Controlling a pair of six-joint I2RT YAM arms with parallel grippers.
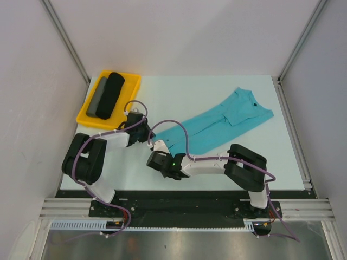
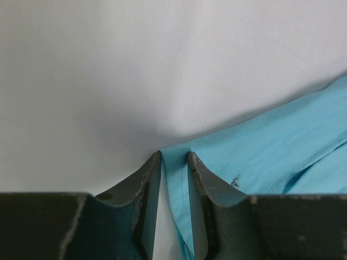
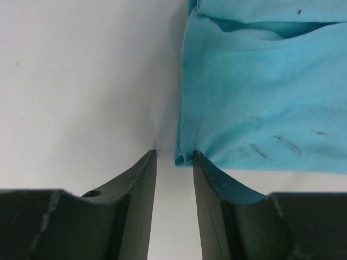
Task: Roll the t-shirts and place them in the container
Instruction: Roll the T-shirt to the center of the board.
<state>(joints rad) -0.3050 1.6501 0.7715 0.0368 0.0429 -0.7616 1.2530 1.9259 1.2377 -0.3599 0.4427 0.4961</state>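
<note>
Arms stand at the near edge of the white table [image 1: 217, 89]; the left arm [image 1: 84, 160] bends up and to the right, the right arm [image 1: 241, 165] lies low and points left; their tips are close together at the near end of the t-shirt [image 1: 217, 127]. The right gripper [image 3: 173, 154] is a bit nearer; its jaws stand apart with the corner of the blue cloth between their tips and it holds nothing; the corner just touches the tip of one finger [image 3: 203, 162]. The left gripper [image 2: 173, 156] sits just past it; its gap is narrow, the thin edge of the shirt runs into that gap, and a slit of white shows beside the cloth, so the jaws are not pressed tight on it. The t-shirt lies flat on the table, folded into a long thin strip; it runs from the two grippers away to the far right, where its neck has a small dark tag [image 1: 250, 99]. Far off at the back left sits a yellow tray [image 1: 82, 115]; a black roll [image 1: 112, 93] and a thinner grey roll [image 1: 98, 98] lie side by side in it.
</note>
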